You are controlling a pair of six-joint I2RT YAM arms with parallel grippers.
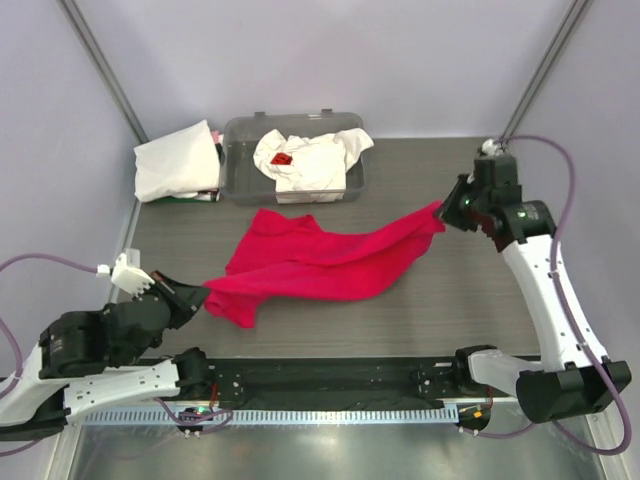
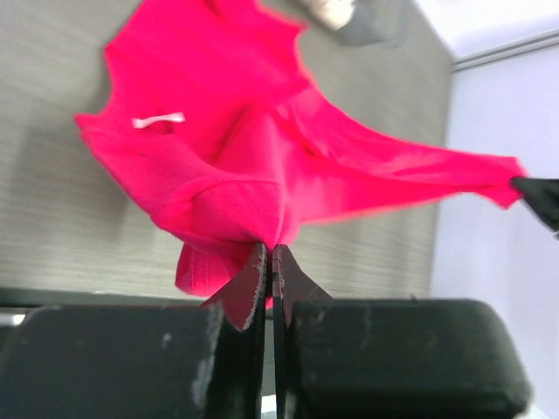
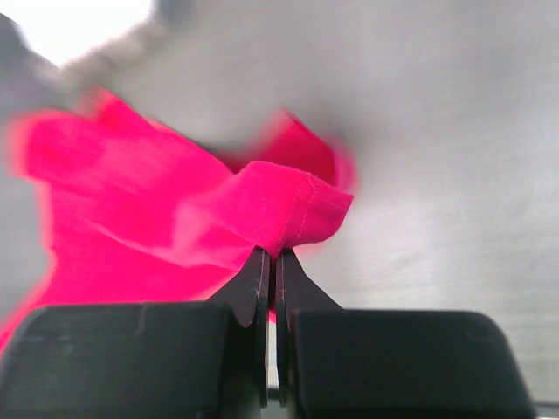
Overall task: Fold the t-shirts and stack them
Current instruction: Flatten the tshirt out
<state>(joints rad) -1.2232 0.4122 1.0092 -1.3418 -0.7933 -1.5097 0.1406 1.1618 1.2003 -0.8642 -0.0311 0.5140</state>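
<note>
I had the red shirt (image 1: 320,260) slung across the counter (image 1: 470,300) between both arms, left fingers (image 2: 262,262) clenched on its near-left end and right fingers (image 3: 259,264) pinching its far-right hem (white shirts (image 1: 310,160) lay behind, some in the tub (image 1: 240,135)).

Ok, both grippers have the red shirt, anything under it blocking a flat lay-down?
Nothing visible. The red shirt stretches between the left gripper and right gripper over the table; the tub and folded white shirt sit beyond its far edge.
</note>
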